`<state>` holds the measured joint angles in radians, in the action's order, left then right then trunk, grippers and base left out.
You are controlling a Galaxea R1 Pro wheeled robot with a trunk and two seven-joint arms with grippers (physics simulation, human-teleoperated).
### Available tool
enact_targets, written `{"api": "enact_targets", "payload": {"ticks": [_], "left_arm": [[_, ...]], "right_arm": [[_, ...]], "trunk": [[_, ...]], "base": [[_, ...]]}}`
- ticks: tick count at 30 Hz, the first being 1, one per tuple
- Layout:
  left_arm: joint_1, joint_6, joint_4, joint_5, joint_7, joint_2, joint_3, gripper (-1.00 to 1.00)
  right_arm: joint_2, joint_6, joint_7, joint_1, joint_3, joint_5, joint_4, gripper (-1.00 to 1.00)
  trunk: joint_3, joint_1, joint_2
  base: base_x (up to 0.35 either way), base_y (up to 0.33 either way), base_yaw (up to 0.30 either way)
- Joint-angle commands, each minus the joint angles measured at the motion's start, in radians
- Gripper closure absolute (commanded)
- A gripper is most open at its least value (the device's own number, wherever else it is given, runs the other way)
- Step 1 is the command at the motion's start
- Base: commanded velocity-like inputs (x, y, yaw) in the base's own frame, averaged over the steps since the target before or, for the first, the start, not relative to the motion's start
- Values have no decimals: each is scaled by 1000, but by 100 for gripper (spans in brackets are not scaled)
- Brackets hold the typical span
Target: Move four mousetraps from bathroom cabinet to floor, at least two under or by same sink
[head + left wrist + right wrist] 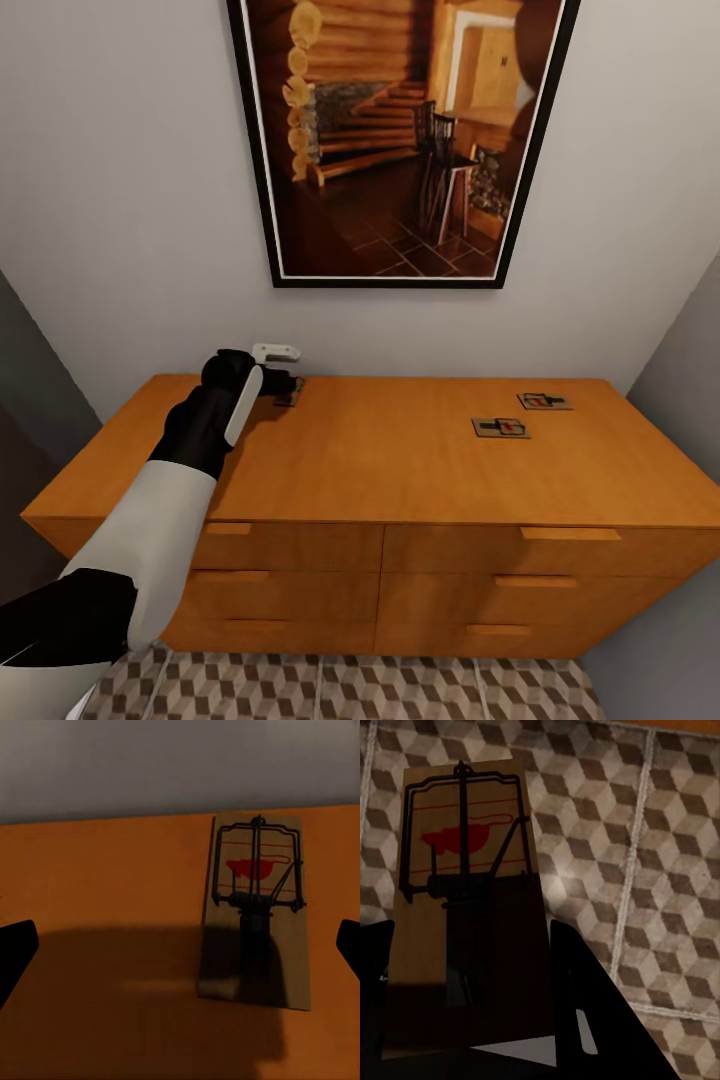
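Note:
Two mousetraps (501, 428) (545, 401) lie flat on the right part of the orange-brown cabinet (400, 470) top. A third mousetrap (255, 915) lies at the back left of the top, near the wall. My left gripper (180, 949) hovers open over it, and its dark fingertips (15, 952) stand wide on either side without touching. In the head view the left gripper (283, 384) partly hides that trap. My right gripper (465, 1005) is shut on another mousetrap (465, 892), held above the cube-patterned bathroom floor (660, 870). The sink is out of view.
A large framed picture (400, 140) hangs on the grey wall above the cabinet. Walls close in on both sides of the cabinet. A strip of patterned floor (350, 690) lies in front of the drawers (470, 560).

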<state>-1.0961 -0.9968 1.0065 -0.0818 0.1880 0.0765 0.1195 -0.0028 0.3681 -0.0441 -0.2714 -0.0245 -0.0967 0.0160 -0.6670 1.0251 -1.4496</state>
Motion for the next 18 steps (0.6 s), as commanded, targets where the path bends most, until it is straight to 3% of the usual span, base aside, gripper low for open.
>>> {"api": "enact_targets", "payload": {"ticks": [1, 18], "left_arm": [[-1, -3, 0, -9, 9, 0, 1, -100], [-1, -3, -12, -9, 10, 2, 3, -100]], "right_arm": [[0, 3, 3, 0, -2, -5, -1, 100], [0, 3, 3, -1, -2, -5, -1, 100]], "trunk": [[-1, 0, 0], [-1, 0, 0]], "base": [[0, 0, 0], [0, 0, 0]]}}
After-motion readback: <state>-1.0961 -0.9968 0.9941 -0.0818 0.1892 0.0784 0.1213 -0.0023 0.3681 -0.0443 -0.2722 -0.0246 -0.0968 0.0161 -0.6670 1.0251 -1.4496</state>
